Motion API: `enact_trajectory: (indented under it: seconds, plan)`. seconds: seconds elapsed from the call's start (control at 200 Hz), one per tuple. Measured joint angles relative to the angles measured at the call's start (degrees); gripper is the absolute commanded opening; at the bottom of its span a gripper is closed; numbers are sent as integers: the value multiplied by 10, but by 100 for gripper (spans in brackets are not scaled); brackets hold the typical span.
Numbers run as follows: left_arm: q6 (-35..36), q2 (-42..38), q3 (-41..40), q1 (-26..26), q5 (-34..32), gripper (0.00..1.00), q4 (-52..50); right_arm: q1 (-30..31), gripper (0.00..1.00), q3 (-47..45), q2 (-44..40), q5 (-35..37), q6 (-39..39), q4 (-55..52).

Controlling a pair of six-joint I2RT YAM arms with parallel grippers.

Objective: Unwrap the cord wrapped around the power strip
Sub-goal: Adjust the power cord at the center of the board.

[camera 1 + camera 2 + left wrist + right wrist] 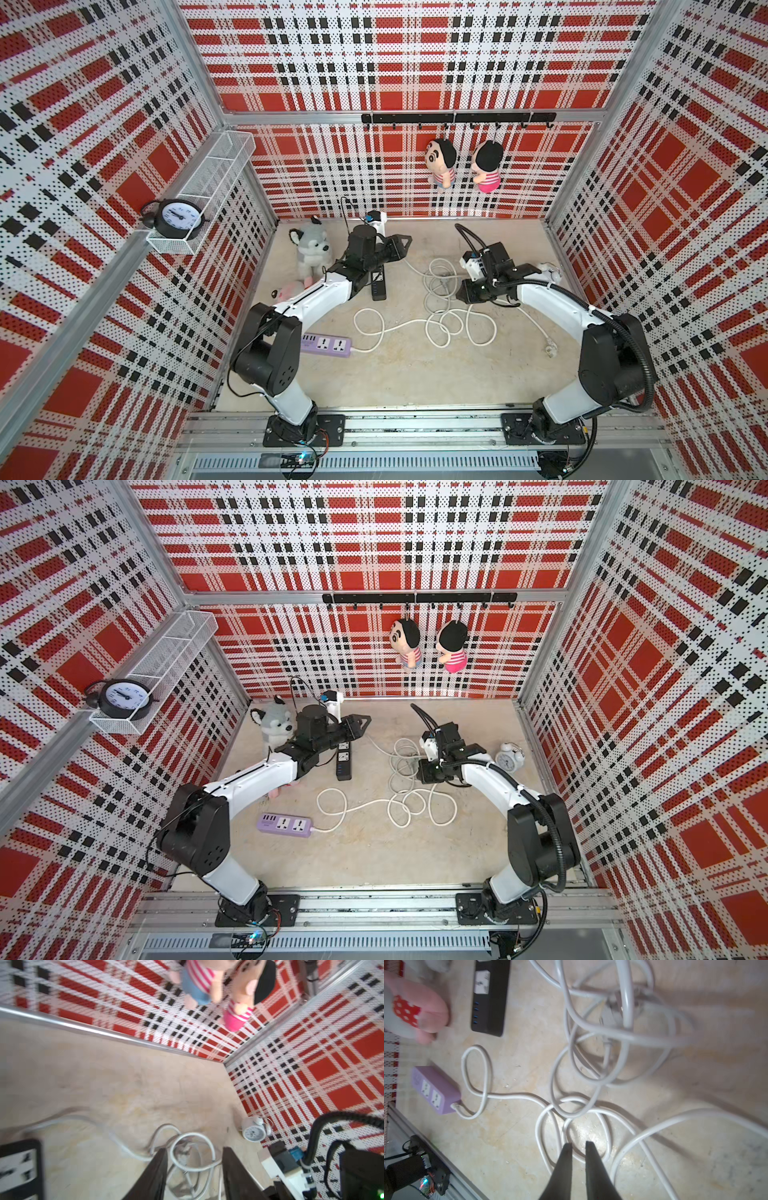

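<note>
Since both leads lie in one heap, the heap itself is the main hazard.

Table: white cord spread in crossing loops mid-table, between the two arms. Strands from both strips overlap, and I cannot tell which belongs to which. Hauling on one strand could cinch a knot or drag the wrong strip.

Black power strip: flat on the table, partly under the left forearm. No turns of cord are visible round the part that shows. Its lead runs off the far end toward the heap. Judged unwrapped, or nearly. An arm coming down here could pin or shove it.

Purple power strip: near the front, well apart from the heap, with the cord leaving its end in a slack loop. A tug would slide it.

White alarm clock: just beside the right arm. A sweep could topple it.

Left gripper: jaws apart, empty.

Right gripper: over the loops, jaws a narrow slit apart, gripping nothing. Closing low could pinch two strands together.

Plug: near the right arm. It may snag.
</note>
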Motion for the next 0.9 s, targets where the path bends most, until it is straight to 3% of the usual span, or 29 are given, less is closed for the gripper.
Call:
enact_trajectory:
  seconds: [0.085,0.281,0.426,0.671,0.786,0.902]
  plan:
    - [29,-31,-8,17,-39,56,-52,10,10,11,33,14,16,26]
    - [58,-65,-50,26,-74,58,-102,14,11,44,91,45,21,56]
    - [61,-65,-82,28,-76,61,-124,15,29,79,125,56,15,56]
    - [68,-58,-95,28,-91,67,-144,16,31,198,208,54,-16,53]
    - [74,-43,-95,28,-108,71,-159,16,33,231,197,59,-35,45]
    - [75,-32,-95,28,-116,72,-165,16,34,195,134,63,-45,27]
